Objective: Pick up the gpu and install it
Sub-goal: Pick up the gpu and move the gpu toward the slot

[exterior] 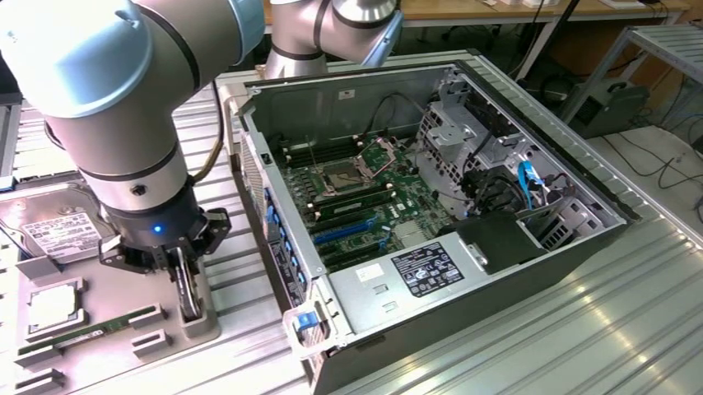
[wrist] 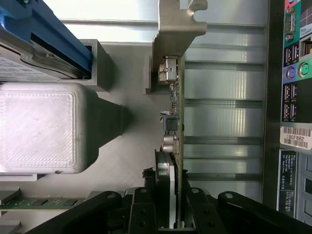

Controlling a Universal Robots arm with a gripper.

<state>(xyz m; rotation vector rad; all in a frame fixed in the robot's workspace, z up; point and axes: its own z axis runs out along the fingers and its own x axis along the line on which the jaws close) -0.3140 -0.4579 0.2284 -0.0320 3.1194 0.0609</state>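
The gpu [exterior: 191, 298] stands on edge in a grey holder [exterior: 203, 325] on the parts tray, at the exterior view's left of the open computer case [exterior: 615, 216]. My gripper [exterior: 181, 276] is down over the card from above. In the wrist view the gpu [wrist: 177, 112] appears edge-on, with its silver bracket [wrist: 175, 29] at the far end. My gripper [wrist: 174, 207] is opening around the card, one finger beside each face. Inside the case, the motherboard's blue expansion slots [exterior: 346, 232] lie bare.
On the tray lie a silver hard drive [exterior: 55, 226], a processor [exterior: 49, 306] and a green memory stick [exterior: 88, 333]. A grey printed block [wrist: 41, 126] stands close beside the card. The case's rear port panel [wrist: 292, 73] lies on the card's other side. Ribbed metal tabletop [exterior: 528, 329] surrounds the case.
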